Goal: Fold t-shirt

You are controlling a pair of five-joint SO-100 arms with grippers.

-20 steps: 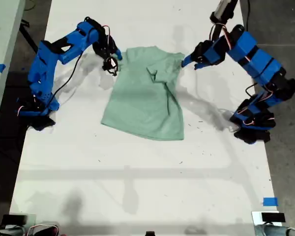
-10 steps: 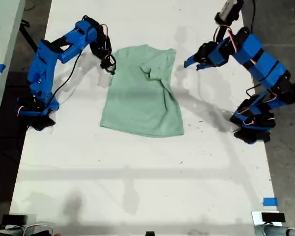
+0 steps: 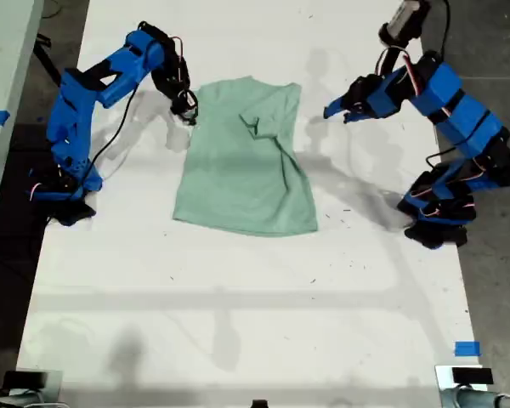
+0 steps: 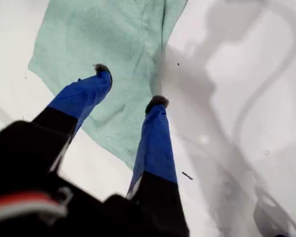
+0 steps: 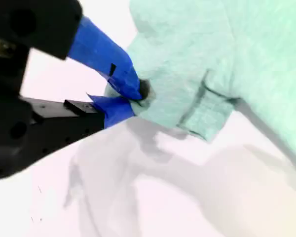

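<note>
On the far half of the white bench (image 3: pixel 238 323) lies the t-shirt (image 3: pixel 246 161), mostly flat, its right sleeve in the exterior view folded inward over the body. My first gripper (image 4: pixel 130 86) hangs above the bench just off the shirt's right edge in the exterior view, jaws apart and empty. My second gripper (image 5: pixel 133 98) has its jaws pinched together on the shirt's far left corner in that view.
</note>
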